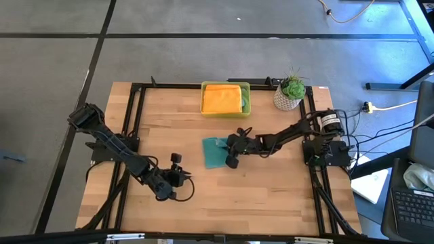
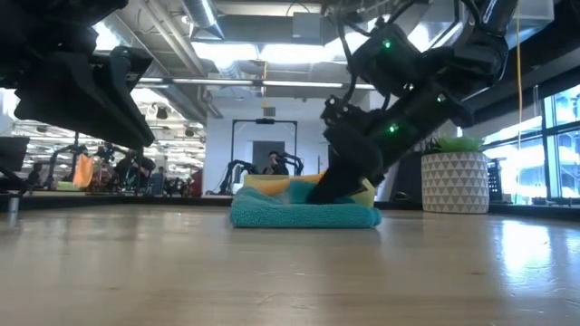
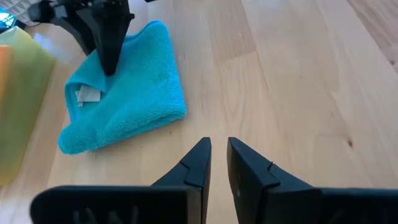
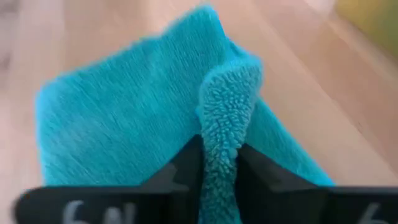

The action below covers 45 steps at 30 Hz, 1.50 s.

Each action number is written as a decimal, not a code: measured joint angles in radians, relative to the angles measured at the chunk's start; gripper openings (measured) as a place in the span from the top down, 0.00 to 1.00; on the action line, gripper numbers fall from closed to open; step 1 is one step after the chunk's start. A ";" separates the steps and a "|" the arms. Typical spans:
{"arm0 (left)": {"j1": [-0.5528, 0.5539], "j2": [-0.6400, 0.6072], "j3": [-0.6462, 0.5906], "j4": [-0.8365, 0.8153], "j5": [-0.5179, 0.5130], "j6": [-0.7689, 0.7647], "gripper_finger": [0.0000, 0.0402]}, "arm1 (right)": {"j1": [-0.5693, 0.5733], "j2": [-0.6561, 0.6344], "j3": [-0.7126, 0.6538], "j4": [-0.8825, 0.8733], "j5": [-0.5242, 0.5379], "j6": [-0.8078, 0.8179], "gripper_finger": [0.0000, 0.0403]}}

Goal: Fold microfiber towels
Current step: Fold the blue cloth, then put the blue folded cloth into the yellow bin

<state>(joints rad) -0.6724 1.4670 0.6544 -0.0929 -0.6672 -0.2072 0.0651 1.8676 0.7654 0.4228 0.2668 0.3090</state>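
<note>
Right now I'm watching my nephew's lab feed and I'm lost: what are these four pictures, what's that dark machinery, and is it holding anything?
They show one moment from four cameras: overhead, table level, and one on each arm's wrist. The machinery is two robot arms at a wooden table. The right tool pinches a ridge of a folded teal towel; its wrist picture shows the cloth between the fingers. The left tool hovers beside it over bare wood, nearly shut, holding nothing. Behind sit a yellow tray with an orange towel and a potted plant.
</note>
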 joint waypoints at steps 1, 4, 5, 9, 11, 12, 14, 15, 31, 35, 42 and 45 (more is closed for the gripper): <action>0.000 0.000 0.000 0.000 0.000 -0.001 0.89 | 0.003 -0.004 0.002 0.007 0.001 0.000 0.80; 0.000 0.000 0.000 0.007 0.004 -0.001 0.89 | 0.010 -0.029 0.005 0.003 0.001 -0.001 0.66; 0.000 0.000 0.000 0.013 0.004 -0.001 0.89 | 0.010 -0.042 0.005 -0.004 0.001 0.000 0.61; 0.000 0.000 0.000 0.025 0.004 -0.001 0.89 | 0.011 -0.111 0.004 -0.060 0.038 0.021 0.44; 0.000 0.000 0.000 0.027 0.004 -0.001 0.89 | 0.019 -0.148 0.005 -0.106 0.097 0.023 0.38; 0.000 0.000 0.000 0.027 0.004 -0.001 0.89 | 0.026 -0.163 0.005 -0.118 0.130 0.016 0.36; 0.000 0.000 0.000 0.027 0.004 -0.001 0.89 | 0.048 -0.184 0.005 -0.118 0.149 -0.022 0.34; 0.000 0.000 0.000 0.028 0.004 -0.001 0.89 | 0.063 -0.188 0.005 -0.095 0.121 -0.048 0.34; -0.002 0.000 0.000 0.027 0.005 0.008 0.89 | 0.252 0.124 0.468 -0.743 0.205 -0.272 0.37; -0.008 0.000 0.000 0.023 0.007 0.008 0.89 | 0.190 0.179 0.528 -0.836 0.143 -0.252 0.37; -0.021 0.000 0.000 0.003 0.008 0.003 0.89 | 0.101 0.187 0.532 -0.808 -0.018 -0.287 0.38; -0.032 0.000 0.000 -0.006 0.008 0.002 0.89 | 0.076 0.203 0.531 -0.775 -0.085 -0.289 0.43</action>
<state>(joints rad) -0.7040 1.4670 0.6548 -0.0985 -0.6594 -0.2050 0.1414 2.0710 1.2964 -0.3524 0.1816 0.0195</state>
